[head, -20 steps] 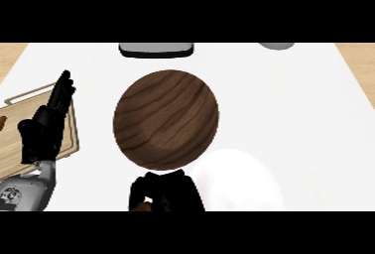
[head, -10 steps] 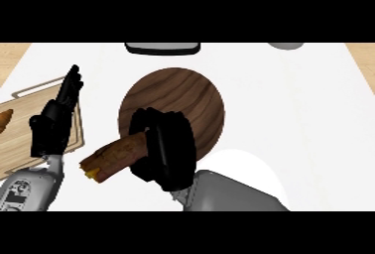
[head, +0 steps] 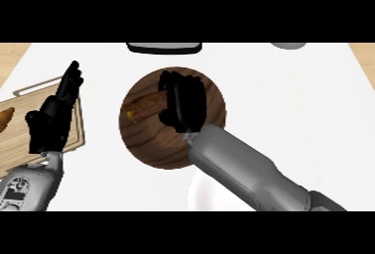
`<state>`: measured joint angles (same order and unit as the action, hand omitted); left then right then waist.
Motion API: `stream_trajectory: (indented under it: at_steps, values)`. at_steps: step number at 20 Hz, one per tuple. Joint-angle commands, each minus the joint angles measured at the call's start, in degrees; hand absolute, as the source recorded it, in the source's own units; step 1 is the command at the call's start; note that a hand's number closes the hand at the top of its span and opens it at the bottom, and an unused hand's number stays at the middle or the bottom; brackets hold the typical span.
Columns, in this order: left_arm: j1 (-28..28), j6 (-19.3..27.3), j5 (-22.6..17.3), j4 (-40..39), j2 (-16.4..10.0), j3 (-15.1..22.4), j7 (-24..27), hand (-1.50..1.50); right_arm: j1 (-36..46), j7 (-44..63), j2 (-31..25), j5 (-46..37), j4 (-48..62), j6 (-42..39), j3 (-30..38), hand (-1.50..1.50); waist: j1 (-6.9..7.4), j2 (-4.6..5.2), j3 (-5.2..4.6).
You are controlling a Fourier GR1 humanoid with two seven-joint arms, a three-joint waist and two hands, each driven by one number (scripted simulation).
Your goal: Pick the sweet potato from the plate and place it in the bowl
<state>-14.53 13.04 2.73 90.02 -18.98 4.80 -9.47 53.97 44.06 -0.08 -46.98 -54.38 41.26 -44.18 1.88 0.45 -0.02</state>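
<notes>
My right hand [head: 182,103] hangs over the brown wooden bowl [head: 156,146], its fingers curled round the orange-brown sweet potato [head: 147,104], which pokes out to the left above the bowl's inside. Below it, the right forearm covers most of the white plate [head: 201,194] near the lower edge. My left hand [head: 55,115] rests open at the left, fingers pointing up, over the wooden board.
A wooden cutting board [head: 23,130] with a metal handle lies at the left, a brown item [head: 4,118] on its left edge. A dark tray [head: 163,47] and a grey object [head: 288,45] sit at the counter's far edge.
The right hand has carried the sweet potato up from beside the bowl's lower left rim to over the bowl's middle. The left hand has hardly moved.
</notes>
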Motion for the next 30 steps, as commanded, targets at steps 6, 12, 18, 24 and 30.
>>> stream_trajectory:
  at_steps: [6,12,18,24,30]
  values:
    - [1.75,-1.5,-0.17,-1.15,0.88,-0.38,4.3,0.0,1.48,-14.86,0.07,18.79,14.0,2.8,7.22,-1.5,1.76,0.85,0.04]
    - [-0.88,-2.14,-0.06,0.89,-0.08,-0.7,-0.65,0.0,-1.25,-33.75,0.08,31.23,15.12,0.57,12.45,-1.5,2.44,1.11,0.18]
    - [-0.46,-1.78,0.89,-0.43,1.24,-0.43,0.92,0.0,-0.63,-48.04,0.08,40.67,16.12,1.73,18.51,-1.5,1.41,0.67,0.12]
    - [3.79,-0.79,2.42,1.84,2.27,-0.59,0.83,0.0,-2.51,-56.85,0.08,46.68,18.75,-2.59,25.09,-1.5,-0.34,-0.07,0.07]
    - [2.14,-1.07,2.64,0.66,2.35,-2.75,0.6,0.0,-15.33,-57.82,-5.02,48.65,3.34,-10.85,25.29,-1.5,-2.34,-0.64,0.05]
